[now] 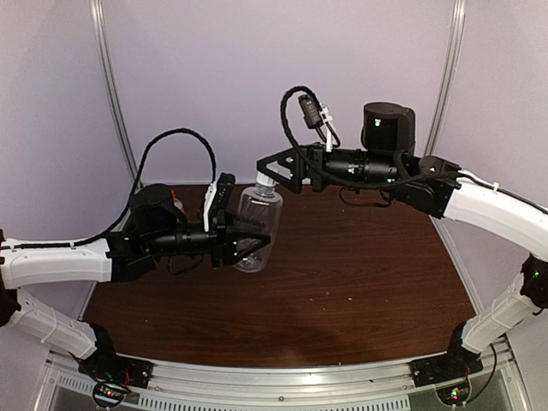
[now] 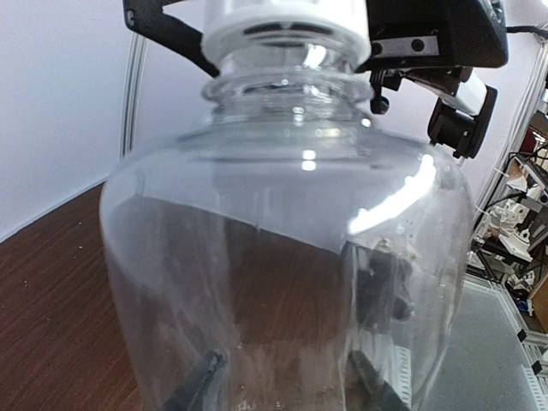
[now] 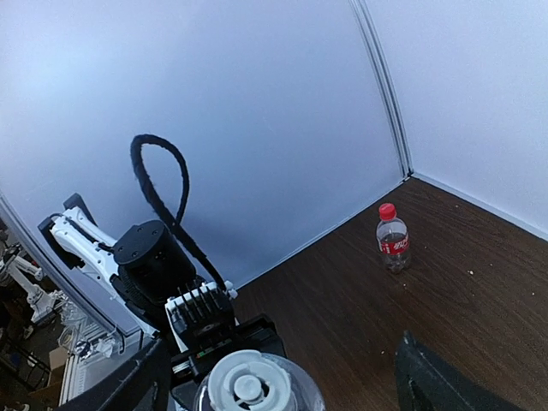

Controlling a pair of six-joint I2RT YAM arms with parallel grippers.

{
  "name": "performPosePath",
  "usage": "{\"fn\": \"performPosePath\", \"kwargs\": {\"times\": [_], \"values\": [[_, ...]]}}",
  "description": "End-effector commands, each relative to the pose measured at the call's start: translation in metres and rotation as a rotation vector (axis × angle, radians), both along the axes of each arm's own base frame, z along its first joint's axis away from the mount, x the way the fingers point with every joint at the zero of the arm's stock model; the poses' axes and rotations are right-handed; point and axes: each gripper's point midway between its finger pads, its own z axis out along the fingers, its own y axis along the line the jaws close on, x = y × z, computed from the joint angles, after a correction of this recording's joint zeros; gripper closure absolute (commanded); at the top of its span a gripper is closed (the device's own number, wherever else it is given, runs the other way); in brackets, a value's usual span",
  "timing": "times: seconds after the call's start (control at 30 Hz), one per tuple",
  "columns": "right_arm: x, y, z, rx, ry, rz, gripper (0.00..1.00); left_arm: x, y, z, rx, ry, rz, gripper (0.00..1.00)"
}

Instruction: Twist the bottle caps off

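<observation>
Clear, seemingly empty tall bottle [image 1: 256, 224], white cap [image 1: 267, 181] on.

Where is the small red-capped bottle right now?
In the right wrist view, the small bottle stands upright on the table near the back corner walls, apart from both arms. The top view does not show it clearly.

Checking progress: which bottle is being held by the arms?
The taller unlabelled bottle, held by the left gripper with the right gripper at its white cap; the small red-labelled bottle stands alone.
</observation>
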Motion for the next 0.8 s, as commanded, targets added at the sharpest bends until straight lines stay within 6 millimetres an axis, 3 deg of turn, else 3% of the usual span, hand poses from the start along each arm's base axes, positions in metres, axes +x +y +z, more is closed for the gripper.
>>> {"fn": "performPosePath", "kwargs": {"times": [0.0, 0.23, 0.57, 0.77], "values": [[0.011, 0.004, -0.005, -0.015, 0.047, -0.089, 0.13, 0.011, -0.001, 0.017, -0.033, -0.039, 0.040, 0.69], [0.007, 0.011, -0.013, -0.030, 0.059, -0.071, 0.35, 0.013, -0.001, 0.016, -0.026, -0.036, 0.053, 0.69], [-0.003, 0.016, -0.013, -0.008, 0.032, -0.009, 0.79, 0.014, 0.001, 0.016, -0.024, -0.041, 0.064, 0.68], [-0.029, 0.014, -0.007, -0.024, -0.135, 0.174, 0.92, -0.001, 0.000, 0.018, -0.038, -0.057, -0.020, 0.68]]}}
